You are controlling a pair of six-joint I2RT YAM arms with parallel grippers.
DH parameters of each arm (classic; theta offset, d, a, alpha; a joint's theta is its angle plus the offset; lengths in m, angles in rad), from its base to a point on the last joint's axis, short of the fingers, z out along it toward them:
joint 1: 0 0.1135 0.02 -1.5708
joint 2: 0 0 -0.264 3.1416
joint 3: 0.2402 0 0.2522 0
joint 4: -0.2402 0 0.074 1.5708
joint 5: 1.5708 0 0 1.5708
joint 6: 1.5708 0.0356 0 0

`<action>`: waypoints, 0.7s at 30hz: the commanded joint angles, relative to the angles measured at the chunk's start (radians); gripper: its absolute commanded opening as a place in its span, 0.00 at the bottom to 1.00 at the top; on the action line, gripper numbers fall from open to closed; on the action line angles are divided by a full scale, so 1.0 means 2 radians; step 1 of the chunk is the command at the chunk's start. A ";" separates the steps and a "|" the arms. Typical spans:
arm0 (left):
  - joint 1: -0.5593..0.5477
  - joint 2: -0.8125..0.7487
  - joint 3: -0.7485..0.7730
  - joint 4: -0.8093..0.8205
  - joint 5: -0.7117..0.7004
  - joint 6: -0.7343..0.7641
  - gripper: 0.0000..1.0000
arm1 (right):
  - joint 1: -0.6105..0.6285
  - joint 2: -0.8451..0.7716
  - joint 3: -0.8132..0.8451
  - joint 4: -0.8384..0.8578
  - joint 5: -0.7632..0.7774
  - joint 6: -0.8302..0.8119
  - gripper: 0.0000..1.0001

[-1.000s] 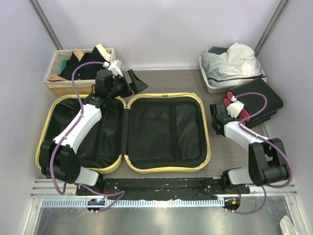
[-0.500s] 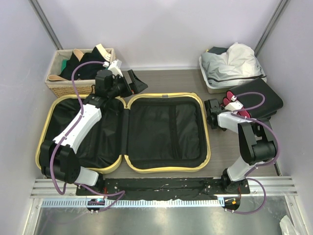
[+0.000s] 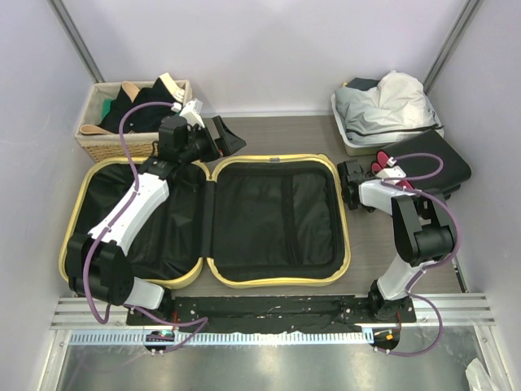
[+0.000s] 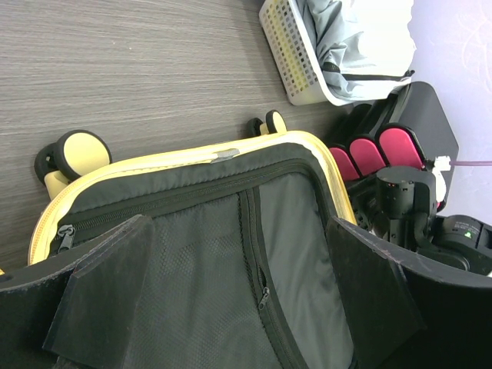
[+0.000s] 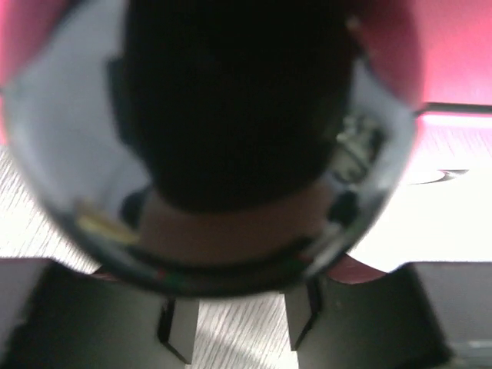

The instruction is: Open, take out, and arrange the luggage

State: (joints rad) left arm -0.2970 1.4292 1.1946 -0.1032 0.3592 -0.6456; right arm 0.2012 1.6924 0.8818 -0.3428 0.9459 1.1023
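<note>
The pale-yellow luggage (image 3: 269, 220) lies open flat, both halves showing black lining. My left gripper (image 3: 224, 137) is open over its far edge near the hinge. In the left wrist view (image 4: 238, 223) the zipped mesh lining (image 4: 192, 261) lies between the wide-apart fingers, with nothing held. My right gripper (image 3: 350, 175) sits by the luggage's right rim, beside the red cylinders (image 3: 381, 167). In the right wrist view a blurred shiny round cap (image 5: 231, 131) fills the frame. The right gripper (image 5: 241, 327) has its jaws slightly apart, with bare table between them.
A black box (image 3: 431, 167) holding the red cylinders stands right of the luggage. A white tray (image 3: 346, 130) of grey clothing is at back right. A wicker basket (image 3: 122, 147) of dark clothes is at back left. The luggage wheels (image 4: 77, 150) point to the far side.
My right gripper has moved left and farther back, up to the luggage's right rim, and its elbow has moved with it. The left arm and the luggage have not moved.
</note>
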 commanded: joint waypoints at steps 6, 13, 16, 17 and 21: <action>-0.002 -0.013 0.010 0.019 0.003 0.007 1.00 | 0.001 0.016 0.035 -0.030 0.054 0.059 0.26; -0.002 -0.011 0.009 0.020 0.005 0.004 1.00 | 0.051 0.010 0.045 -0.034 0.117 0.023 0.01; -0.002 -0.011 0.009 0.022 0.008 0.001 1.00 | 0.087 0.005 0.047 -0.049 0.148 0.039 0.01; -0.001 -0.011 0.009 0.021 0.008 0.001 1.00 | 0.093 0.004 0.048 -0.058 0.149 0.045 0.01; -0.002 -0.012 0.008 0.023 0.010 -0.001 1.00 | 0.106 0.007 0.049 -0.070 0.140 0.062 0.01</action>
State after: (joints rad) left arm -0.2974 1.4292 1.1946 -0.1028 0.3630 -0.6468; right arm 0.4015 1.7241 0.9508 -0.4515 1.1210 1.1599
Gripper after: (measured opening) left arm 0.996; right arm 0.024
